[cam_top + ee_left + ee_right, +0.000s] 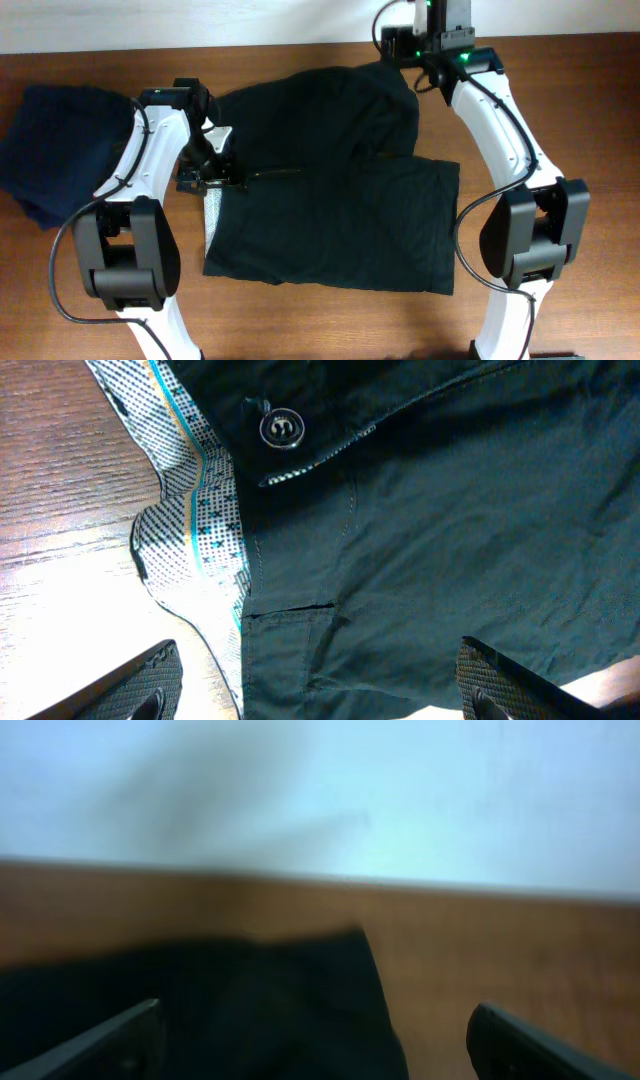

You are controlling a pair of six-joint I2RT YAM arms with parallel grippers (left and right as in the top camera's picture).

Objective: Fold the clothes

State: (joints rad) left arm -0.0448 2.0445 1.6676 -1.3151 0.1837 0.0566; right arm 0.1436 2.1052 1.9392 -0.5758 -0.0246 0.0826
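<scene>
The clothes (340, 200) are a large black garment spread over the middle of the wooden table, its upper half rumpled. The left wrist view shows its waistband (190, 520) with patterned white lining and a metal button (281, 429). My left gripper (320, 685) is open, its fingers spread over the waistband edge at the garment's left side (212, 175). My right gripper (315, 1040) is open above the garment's far right corner (300, 1000), near the table's back edge (420, 60).
Folded navy-blue garments (60, 140) lie at the far left of the table. A pale wall (320, 790) stands behind the table's back edge. Both arm bases stand at the near side (125, 250) (530, 235).
</scene>
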